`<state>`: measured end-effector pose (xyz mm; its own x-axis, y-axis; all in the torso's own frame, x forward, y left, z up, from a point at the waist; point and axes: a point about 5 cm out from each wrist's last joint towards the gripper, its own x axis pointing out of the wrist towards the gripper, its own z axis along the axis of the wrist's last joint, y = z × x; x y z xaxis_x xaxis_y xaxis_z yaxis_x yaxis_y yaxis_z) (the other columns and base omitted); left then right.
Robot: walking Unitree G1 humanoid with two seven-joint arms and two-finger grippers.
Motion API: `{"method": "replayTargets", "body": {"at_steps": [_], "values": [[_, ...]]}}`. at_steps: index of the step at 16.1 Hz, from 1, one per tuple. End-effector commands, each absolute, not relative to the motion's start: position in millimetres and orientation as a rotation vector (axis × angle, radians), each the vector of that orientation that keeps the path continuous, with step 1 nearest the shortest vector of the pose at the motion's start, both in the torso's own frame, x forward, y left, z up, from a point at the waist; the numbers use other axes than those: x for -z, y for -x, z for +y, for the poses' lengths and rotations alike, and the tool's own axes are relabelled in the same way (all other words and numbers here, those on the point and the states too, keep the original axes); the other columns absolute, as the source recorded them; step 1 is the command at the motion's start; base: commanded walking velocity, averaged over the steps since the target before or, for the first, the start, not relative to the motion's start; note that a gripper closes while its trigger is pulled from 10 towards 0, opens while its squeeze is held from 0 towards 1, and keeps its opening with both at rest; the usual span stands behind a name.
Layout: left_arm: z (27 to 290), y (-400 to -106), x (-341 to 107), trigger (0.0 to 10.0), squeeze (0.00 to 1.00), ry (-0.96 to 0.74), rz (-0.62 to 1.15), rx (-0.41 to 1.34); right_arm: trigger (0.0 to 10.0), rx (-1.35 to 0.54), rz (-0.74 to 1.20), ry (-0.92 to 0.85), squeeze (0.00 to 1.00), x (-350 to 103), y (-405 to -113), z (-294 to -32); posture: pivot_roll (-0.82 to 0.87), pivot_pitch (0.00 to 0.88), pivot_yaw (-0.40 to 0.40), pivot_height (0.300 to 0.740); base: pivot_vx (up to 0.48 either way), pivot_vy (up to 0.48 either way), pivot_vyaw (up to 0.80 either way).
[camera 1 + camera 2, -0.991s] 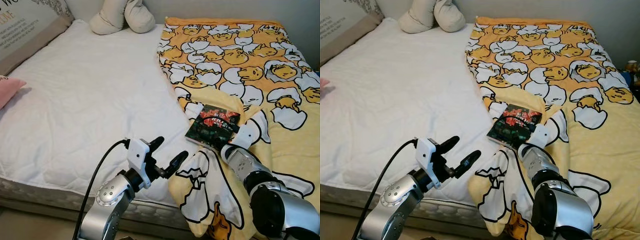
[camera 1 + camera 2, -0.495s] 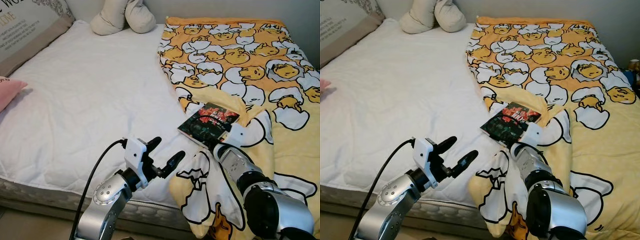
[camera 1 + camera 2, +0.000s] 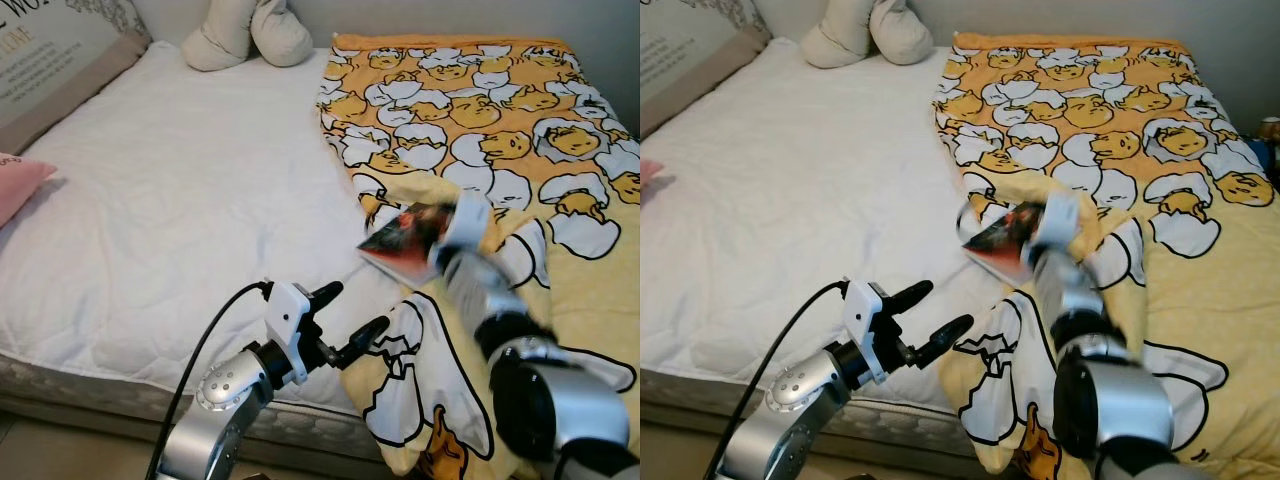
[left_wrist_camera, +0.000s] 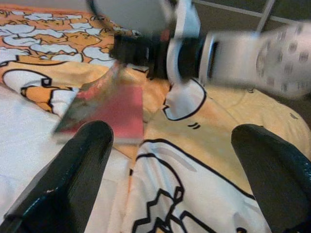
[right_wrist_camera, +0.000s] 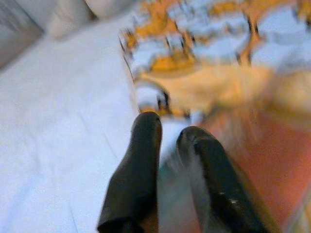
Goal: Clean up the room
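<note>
The robot stands at the foot of the bed (image 3: 180,190), and its right pincer (image 3: 1025,228) is pinching the book's cover by one edge. The book still lies with its cover lifted open on the yellow blanket (image 3: 500,120) with the egg pictures, right by the spot where the blanket meets the white sheet. The right arm and the book both look blurry, so I think the arm is moving fast. In the right wrist view the two black fingers (image 5: 138,165) are close together with the cover's edge between them. The left pincer (image 3: 340,318) hangs over the near edge of the bed, close to the blanket's corner, with its fingers spread apart and nothing in them. A pink pillow (image 3: 18,185) pokes in at the far left, and cream cushions (image 3: 250,30) sit at the head of the bed. I think the step now is picking the book up off the bed. Next, the robot needs to hold on tight so the book does not slip, lift it clear of the blanket, and carry it somewhere it belongs. I cannot see that place from here.
</note>
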<state>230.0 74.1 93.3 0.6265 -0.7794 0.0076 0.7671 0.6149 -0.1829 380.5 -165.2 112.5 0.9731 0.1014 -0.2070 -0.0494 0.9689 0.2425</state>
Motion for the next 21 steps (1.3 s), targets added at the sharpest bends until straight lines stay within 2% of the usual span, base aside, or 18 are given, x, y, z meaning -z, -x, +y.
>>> {"method": "replayTargets", "body": {"at_steps": [1,6,7,8,9,11,15,19,21], "values": [[79,-234,-96,10.0,0.0,0.16,0.065,0.886,0.0,-0.095,0.16,-0.243,0.0,-126,-385,-165,-0.1,0.0,0.105,0.74,0.0,0.0,0.0],[80,-236,-95,10.0,0.0,0.158,0.066,0.88,0.0,-0.102,0.176,-0.237,0.0,-119,-382,-163,-0.1,0.0,0.107,0.74,0.0,0.0,0.0],[81,-239,-93,10.0,0.0,0.132,0.073,0.846,0.4,-0.073,0.166,-0.058,0.0,-113,-377,-165,-0.1,0.0,0.109,0.74,0.0,0.0,0.0],[85,-244,-90,10.0,0.0,0.106,0.078,0.804,10.0,-0.028,0.088,0.153,0.0,-114,-372,-169,-0.1,0.0,0.109,0.74,0.0,0.0,0.0],[88,-249,-91,10.0,0.0,0.094,0.069,0.776,10.0,0.012,0.002,0.248,1.0,-116,-365,-174,-0.1,0.0,0.104,0.74,0.0,0.0,0.0],[90,-252,-93,10.0,0.0,0.095,0.059,0.764,10.0,0.045,-0.019,0.227,1.0,-114,-359,-179,-0.1,0.0,0.104,0.74,0.0,0.0,0.0],[97,-260,-95,10.0,0.0,0.074,0.034,0.701,10.0,0.172,-0.033,0.209,1.0,-88,-316,-193,-0.12,0.0,0.107,0.74,0.0,0.0,0.0],[102,-267,-93,10.0,0.0,0.057,0.037,0.668,10.0,0.122,0.001,0.146,1.0,-76,-298,-183,-0.14,0.0,0.114,0.74,0.0,0.0,0.0],[101,-267,-92,10.0,0.0,0.069,0.043,0.675,10.0,0.11,0.024,0.14,1.0,-76,-297,-181,-0.14,0.0,0.114,0.736,0.0,0.461,-0.2]]}}
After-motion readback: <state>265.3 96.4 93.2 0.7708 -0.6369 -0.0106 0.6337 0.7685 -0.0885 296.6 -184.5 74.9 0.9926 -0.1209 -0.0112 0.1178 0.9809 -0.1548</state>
